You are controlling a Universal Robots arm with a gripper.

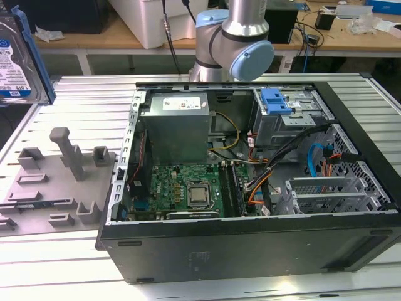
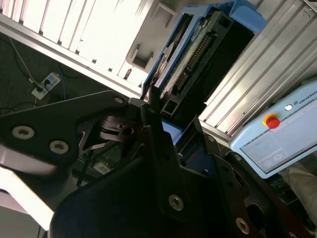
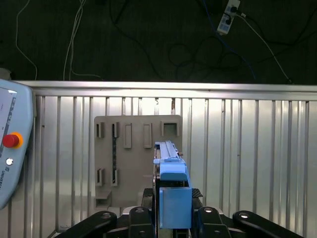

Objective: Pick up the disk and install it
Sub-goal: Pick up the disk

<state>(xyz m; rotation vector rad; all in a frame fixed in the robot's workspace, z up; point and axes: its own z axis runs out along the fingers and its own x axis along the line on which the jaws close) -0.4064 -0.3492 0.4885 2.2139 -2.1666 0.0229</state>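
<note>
Exterior view, edges: an open computer case (image 1: 250, 251) lies on its side on a slatted metal table (image 1: 81, 94), its black rim framing a green motherboard (image 1: 182, 185), a grey power supply box (image 1: 175, 128) and a blue latch (image 1: 276, 100) on a grey cage
Close by: a grey fixture plate sits right up against the case's wall on the exterior view's left, with pegs and slotted blocks standing up from the plate
Disk: the disk (image 1: 19, 56) is held up off the table at the exterior view's upper left corner, cut by the picture's edge and well apart from the case
Arm: the robot arm (image 1: 235, 37) rises behind the case's far wall
Gripper: in the first wrist view the gripper (image 3: 174, 218) is clamped on the disk (image 3: 171, 168), which stands edge-on between the black fingers (image 3: 205, 215), with its blue carrier end nearest the camera
Beneath: the fixture plate (image 3: 129, 163) lies on the table (image 3: 247, 148) under the disk; past the table's edge lies a dark floor (image 3: 148, 39) with cables and a power strip (image 3: 227, 15)
Beside: a teach pendant (image 3: 12, 148) with a red button sits at the table's side
Second wrist view: the disk (image 2: 198, 49) reaches away from the gripper (image 2: 171, 124), showing its connector edge and blue frame
</note>
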